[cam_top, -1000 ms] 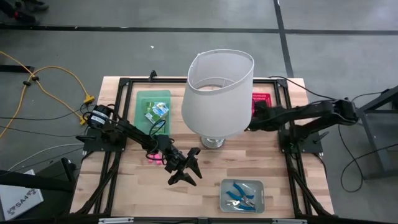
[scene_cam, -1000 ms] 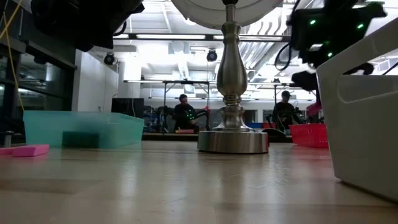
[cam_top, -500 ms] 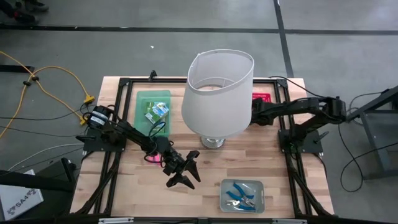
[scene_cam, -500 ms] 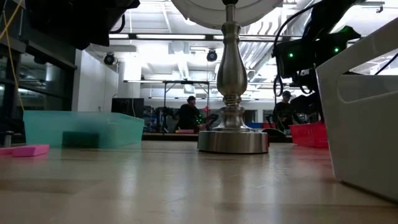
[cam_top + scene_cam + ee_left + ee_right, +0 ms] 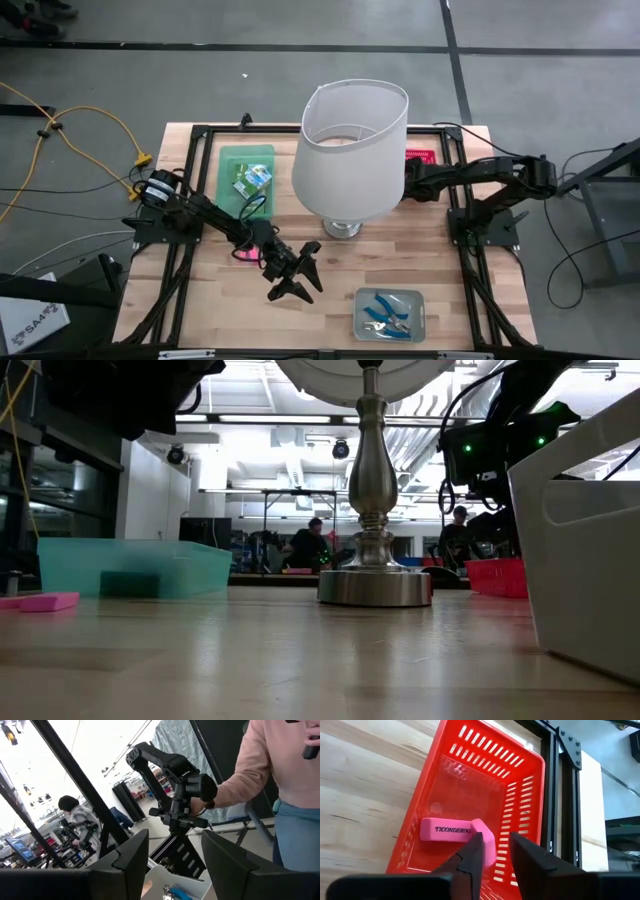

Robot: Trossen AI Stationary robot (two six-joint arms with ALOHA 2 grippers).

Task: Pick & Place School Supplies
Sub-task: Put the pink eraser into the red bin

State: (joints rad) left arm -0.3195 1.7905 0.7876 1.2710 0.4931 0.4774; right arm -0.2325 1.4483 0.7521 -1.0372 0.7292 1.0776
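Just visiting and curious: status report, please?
Right gripper open over red tray, two pink erasers inside. Left gripper open, empty, mid-table. Lamp stands between arms.

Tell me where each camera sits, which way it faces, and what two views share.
High view: above the table, looking down at a slant; both arms show, left fingers open near the lamp.
Low view: at table height, looking level across to the room; lamp base, a pink eraser, part of an arm.
Left wrist view: looks up past its own fingers at a person and a bin's corner.
Right wrist view: looks down past its fingers into the red tray with two erasers.
High and low views share the lamp.
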